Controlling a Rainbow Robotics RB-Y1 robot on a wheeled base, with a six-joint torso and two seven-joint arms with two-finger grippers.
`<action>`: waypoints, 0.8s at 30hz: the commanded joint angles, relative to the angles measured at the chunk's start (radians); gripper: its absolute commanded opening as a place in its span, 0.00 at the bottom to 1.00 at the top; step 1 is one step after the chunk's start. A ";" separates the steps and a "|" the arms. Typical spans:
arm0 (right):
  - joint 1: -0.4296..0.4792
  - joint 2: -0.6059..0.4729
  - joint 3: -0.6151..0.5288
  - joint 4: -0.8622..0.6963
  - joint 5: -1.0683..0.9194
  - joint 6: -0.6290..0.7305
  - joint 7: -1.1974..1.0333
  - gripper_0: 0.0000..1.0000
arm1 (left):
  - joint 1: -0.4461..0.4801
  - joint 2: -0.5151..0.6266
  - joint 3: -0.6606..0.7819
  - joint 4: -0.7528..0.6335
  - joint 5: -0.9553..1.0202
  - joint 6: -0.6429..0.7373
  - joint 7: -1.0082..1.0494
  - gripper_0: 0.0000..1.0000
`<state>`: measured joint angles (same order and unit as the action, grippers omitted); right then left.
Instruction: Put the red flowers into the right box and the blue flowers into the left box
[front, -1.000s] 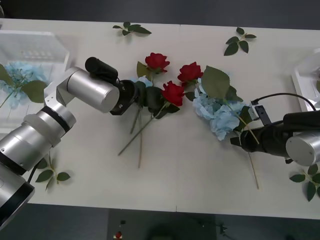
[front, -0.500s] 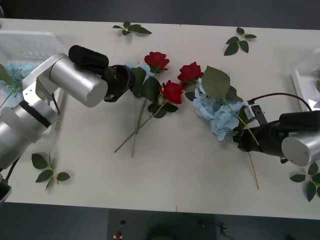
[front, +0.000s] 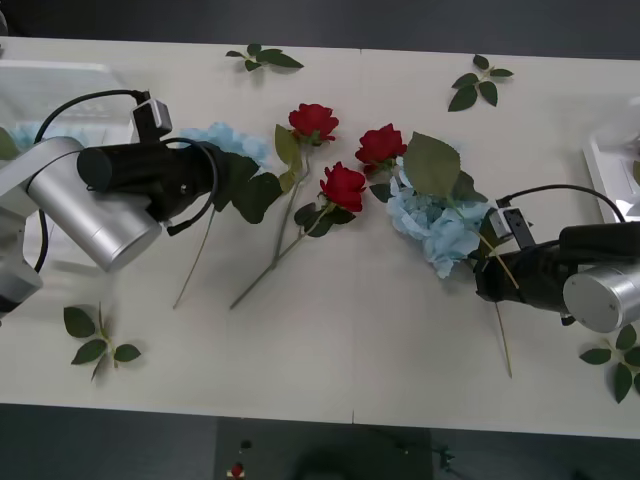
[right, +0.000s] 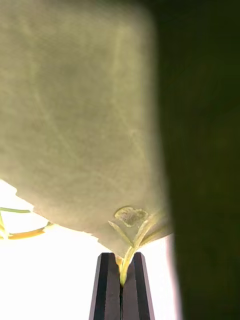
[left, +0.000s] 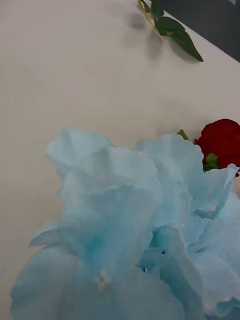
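The left gripper (front: 215, 172), gripping a pale sky-blue artificial flower cluster (front: 228, 140) with large green leaves, has drawn it clear of the red roses (front: 343, 185) toward the translucent white left box (front: 60, 75); the cluster is still short of the box. The right gripper (front: 492, 262) has just clamped onto the stem of a second blue cluster (front: 437, 232) lying mid-table.

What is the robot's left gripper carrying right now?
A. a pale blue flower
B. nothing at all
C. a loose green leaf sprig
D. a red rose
A: the left gripper has a pale blue flower at its tip, its stem trailing down toward the table, and the left wrist view looks straight onto blue petals; three red roses lie on the table.
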<state>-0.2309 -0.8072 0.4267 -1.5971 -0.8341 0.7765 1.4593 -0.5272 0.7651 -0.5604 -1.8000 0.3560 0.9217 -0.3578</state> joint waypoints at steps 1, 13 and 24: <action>-0.004 -0.036 -0.023 -0.010 -0.005 -0.049 -0.056 0.00 | 0.018 0.019 0.007 -0.056 -0.069 -0.006 -0.063 0.00; 0.193 -0.092 -0.325 -0.142 -0.131 -0.094 -0.059 0.00 | 0.021 -0.007 0.007 0.004 -0.129 -0.006 -0.133 0.73; 0.403 -0.101 -0.589 -0.284 -0.545 -0.094 0.064 0.00 | 0.069 0.037 0.005 0.005 -0.127 -0.006 -0.274 0.99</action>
<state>0.1494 -0.8860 -0.1369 -1.8299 -1.3075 0.6887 1.4382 -0.4835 0.7642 -0.5605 -1.7790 0.2311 0.9217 -0.5580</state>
